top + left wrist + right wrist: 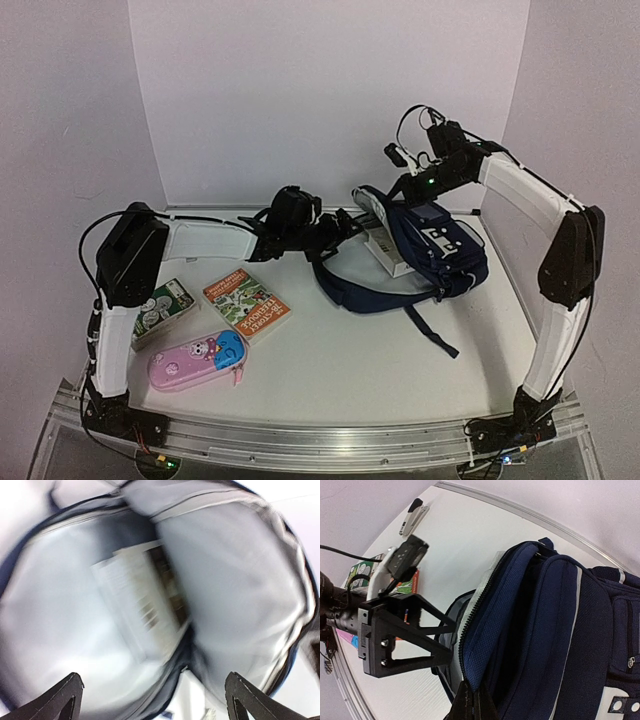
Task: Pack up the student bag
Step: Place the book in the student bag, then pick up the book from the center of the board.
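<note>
The navy-blue student bag (435, 250) lies at the centre right of the table with its main zip open. My right gripper (472, 706) is shut on the edge of the bag's opening flap (485, 645) and holds it up; it also shows in the top view (402, 188). My left gripper (155, 700) is open and empty at the mouth of the bag, with its fingertips (65, 697) spread wide. A white book (140, 605) lies inside against the grey lining (240, 580), blurred. The book's edge shows in the top view (385, 248).
A green book (160, 308), an orange book (247, 303) and a pink-and-blue pencil case (198, 358) lie at the front left. A stapler (413, 516) lies at the far side of the table. A bag strap (432, 335) trails toward the front.
</note>
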### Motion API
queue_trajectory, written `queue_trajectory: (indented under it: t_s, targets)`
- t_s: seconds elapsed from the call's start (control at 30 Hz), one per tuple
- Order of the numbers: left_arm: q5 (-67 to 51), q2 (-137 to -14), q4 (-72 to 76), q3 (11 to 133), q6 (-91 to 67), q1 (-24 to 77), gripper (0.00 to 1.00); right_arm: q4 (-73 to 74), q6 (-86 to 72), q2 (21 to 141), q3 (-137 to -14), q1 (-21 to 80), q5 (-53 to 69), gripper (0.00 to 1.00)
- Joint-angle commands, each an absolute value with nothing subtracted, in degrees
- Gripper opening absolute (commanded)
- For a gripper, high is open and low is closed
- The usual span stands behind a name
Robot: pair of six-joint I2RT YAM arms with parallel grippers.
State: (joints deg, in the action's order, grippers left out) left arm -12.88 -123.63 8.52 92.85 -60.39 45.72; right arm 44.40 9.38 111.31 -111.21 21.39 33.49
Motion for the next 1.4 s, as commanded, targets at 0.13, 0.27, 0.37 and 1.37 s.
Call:
queue_trajectory:
  t_s: [0.13,0.27,0.37,1.37]
  targets:
    - [-3.95,-108.28,-3.65,80.79,-53.18,44.34,1.0,41.93,11.11,110.55,-108.34,19.92,34.02,0.0]
    - [2.66,-100.8,-7.24,72.74,-54.37,44.21,1.0,41.84,10.83,111.0,-105.26,21.12,33.65,0.11]
    - [6.35,-96.15,-10.03,68.15,-56.58,44.0,1.0,41.88,10.81,111.01,-103.68,22.5,32.65,0.41]
    - [7.06,-89.48,-6.52,45.15,-66.12,33.84,1.0,40.87,5.61,117.38,-102.12,39.02,34.33,0.93]
